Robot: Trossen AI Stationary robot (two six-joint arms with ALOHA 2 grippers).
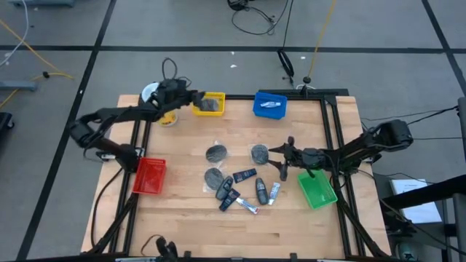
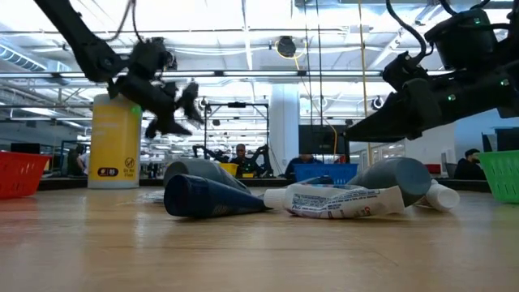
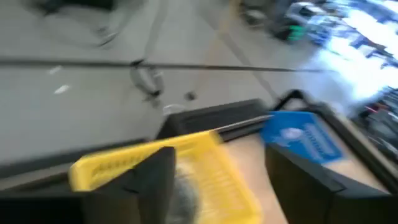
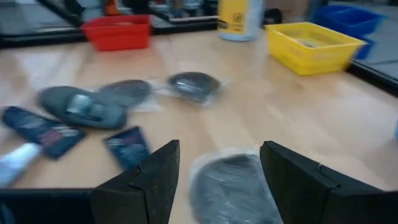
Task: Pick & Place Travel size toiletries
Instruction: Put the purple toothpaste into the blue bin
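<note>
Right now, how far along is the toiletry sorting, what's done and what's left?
Early on. Done: a grey disc lies in the yellow bin, under the open left gripper, and one item sits in the blue bin. In hand: the open right gripper hovers over another disc, not gripping it yet. Left: the pile of discs, tubes and bottles mid-table; the red bin and green bin look empty.

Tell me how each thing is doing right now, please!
left gripper: open, over the yellow bin
yellow bin: holds a grey disc
blue bin: holds a tube
red bin: looks empty
right gripper: open, above a grey disc
yellow canister: upright
</note>
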